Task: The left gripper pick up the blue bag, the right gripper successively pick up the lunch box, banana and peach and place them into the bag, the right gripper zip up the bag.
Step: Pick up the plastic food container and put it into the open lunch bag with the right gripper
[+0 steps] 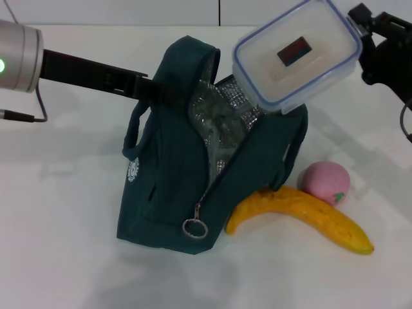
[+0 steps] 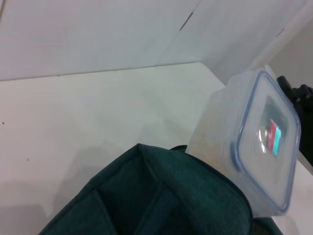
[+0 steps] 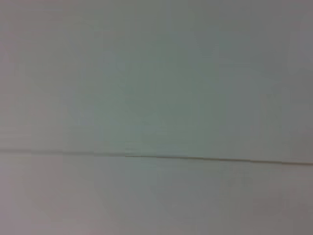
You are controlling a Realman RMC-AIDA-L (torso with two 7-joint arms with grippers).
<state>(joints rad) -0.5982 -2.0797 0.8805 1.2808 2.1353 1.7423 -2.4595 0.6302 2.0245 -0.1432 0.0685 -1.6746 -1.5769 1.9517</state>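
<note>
You see the blue bag (image 2: 161, 196), its dark teal fabric edge close below the camera. The lunch box (image 2: 249, 147) sits tilted just beside and above it, blue-rimmed lid and red-green sticker facing you. A black gripper part (image 2: 301, 98) shows behind the box. White table (image 2: 73, 122) beyond.

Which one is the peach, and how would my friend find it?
Start at the big blue bag standing open on the white table. On the robot's right of the bag lies a yellow banana; the peach sits just behind it, touching it. It is the only small, round, pink thing there.
</note>
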